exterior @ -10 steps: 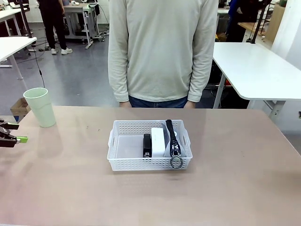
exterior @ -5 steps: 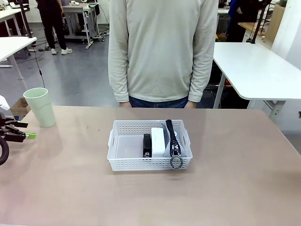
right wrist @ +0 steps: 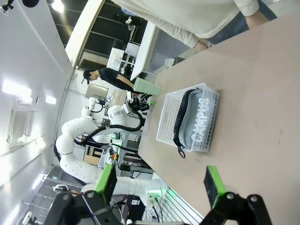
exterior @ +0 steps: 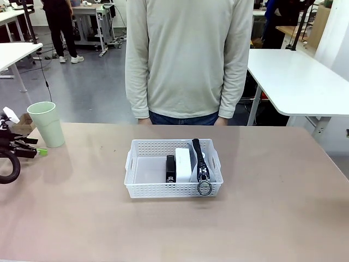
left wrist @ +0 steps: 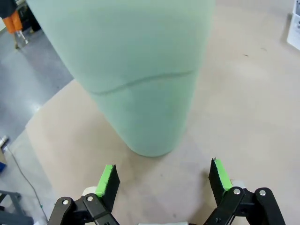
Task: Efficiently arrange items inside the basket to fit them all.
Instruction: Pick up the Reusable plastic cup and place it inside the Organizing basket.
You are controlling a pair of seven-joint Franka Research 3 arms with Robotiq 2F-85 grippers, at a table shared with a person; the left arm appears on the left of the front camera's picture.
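Observation:
The white perforated basket (exterior: 143, 188) sits mid-table. Inside it, from left to right, are a black stapler (exterior: 170, 167), a small white box (exterior: 183, 164) and the grey zip pouch (exterior: 200, 160) on edge, its ring pull over the front rim. The pale green cup (exterior: 46, 124) stands upright at the far left. My left gripper (exterior: 35, 146) is open just in front of it, low over the table. In the left wrist view the cup (left wrist: 140, 79) looms close ahead of the open gripper (left wrist: 164, 176), not between the pads. My right gripper (right wrist: 159, 185) is open and empty, far from the basket (right wrist: 168, 119) and pouch (right wrist: 199, 124).
A person in a pale sweater (exterior: 188, 60) stands at the table's far edge behind the basket, hands down out of sight. The basket's left half is bare. Open tabletop (exterior: 272, 207) surrounds the basket. The table's left edge is close to the cup.
My left gripper has moved right and toward the cup, with more of the wrist coming into the front view. The basket, its contents and the cup have not moved.

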